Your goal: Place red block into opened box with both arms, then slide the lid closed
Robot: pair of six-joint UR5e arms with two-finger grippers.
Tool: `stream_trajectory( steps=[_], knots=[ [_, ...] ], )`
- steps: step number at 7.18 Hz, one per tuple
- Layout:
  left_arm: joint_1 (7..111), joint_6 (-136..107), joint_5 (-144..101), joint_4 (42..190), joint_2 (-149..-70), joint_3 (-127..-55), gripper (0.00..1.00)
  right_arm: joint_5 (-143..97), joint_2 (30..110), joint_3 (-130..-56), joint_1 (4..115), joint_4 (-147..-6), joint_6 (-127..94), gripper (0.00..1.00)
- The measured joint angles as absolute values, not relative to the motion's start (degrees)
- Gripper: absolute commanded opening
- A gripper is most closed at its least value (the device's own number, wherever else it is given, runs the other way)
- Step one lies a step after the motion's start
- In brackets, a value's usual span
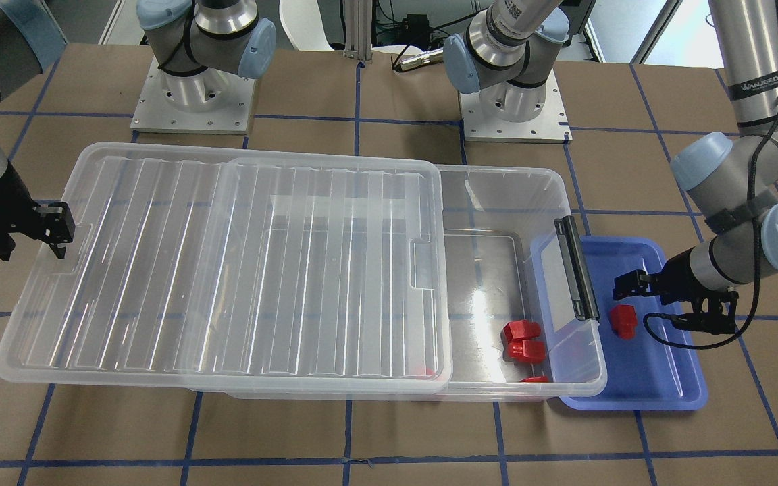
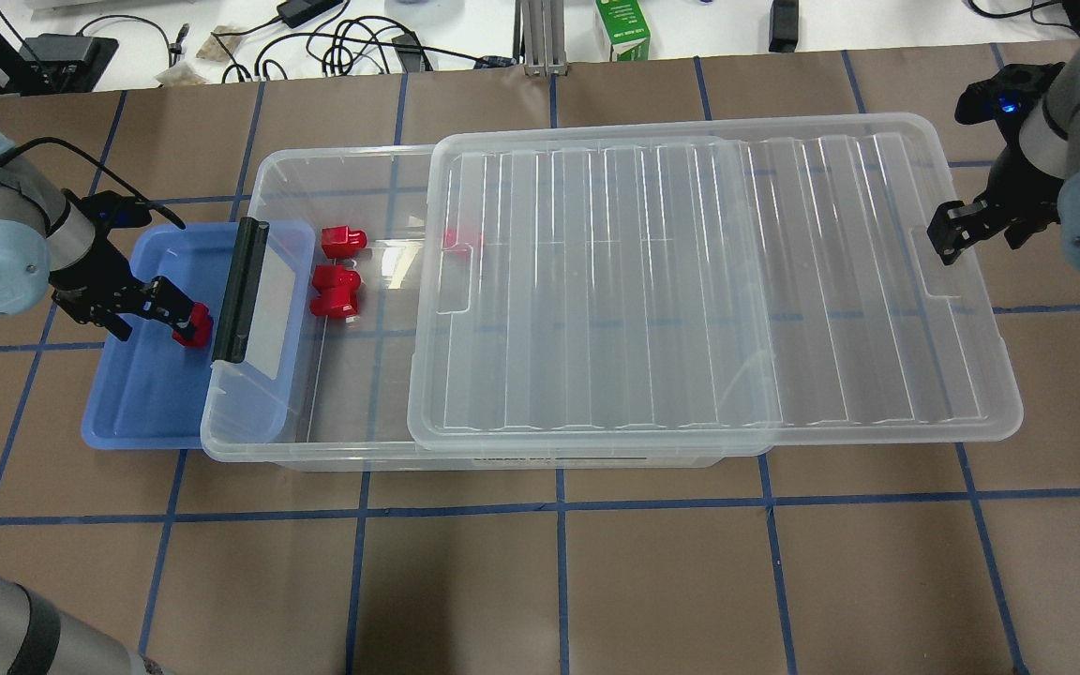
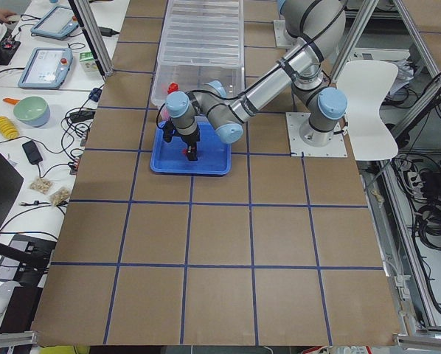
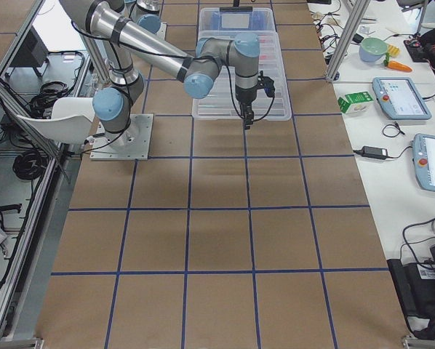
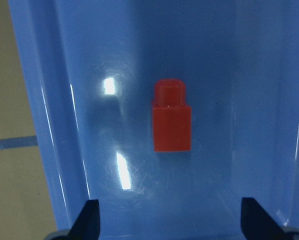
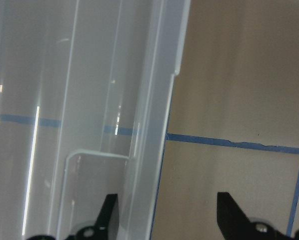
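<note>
Red block (image 5: 172, 122) flat on the blue tray (image 5: 229, 60), centred just ahead of the wide-open left gripper (image 5: 170, 206): lower straight, pinch the blocky head, lift clear of the box (image 2: 334, 155) rim, with the right gripper (image 6: 167, 200) open astride the lid (image 6: 89, 75) edge.

My left pincer (image 5: 169, 222) has matt black fingers. The red block (image 5: 172, 122) is smooth plastic with a soft sheen. The blue tray (image 5: 249, 60) is glossy plastic, finely scuffed and catching lamp glare. The ribbed lid (image 2: 690, 281) and the box (image 1: 504, 177) are clear, shiny plastic. The tabletop (image 2: 596, 581) looks like matt brown paper.
</note>
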State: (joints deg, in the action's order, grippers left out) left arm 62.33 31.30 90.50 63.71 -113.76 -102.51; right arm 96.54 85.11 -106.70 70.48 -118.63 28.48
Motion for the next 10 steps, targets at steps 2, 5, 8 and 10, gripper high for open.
stream_trajectory(
  steps=[2,5,8,10],
  knots=[
    [62.4,30.2,90.4,63.1,-115.3,-102.5,1.0,96.6,85.4,-106.7,69.7,-118.6,29.6,0.74],
    [62.5,29.9,90.4,61.8,-117.0,-102.4,0.46,96.5,86.3,-107.0,67.5,-118.6,30.9,0.76],
    [62.7,30.0,90.0,61.5,-117.7,-102.2,0.0,96.1,86.5,-107.1,67.2,-118.6,31.1,1.0],
    [62.8,30.0,89.3,61.6,-117.7,-102.0,0.0,94.9,86.8,-106.7,67.2,-118.4,30.7,1.0]
  ],
)
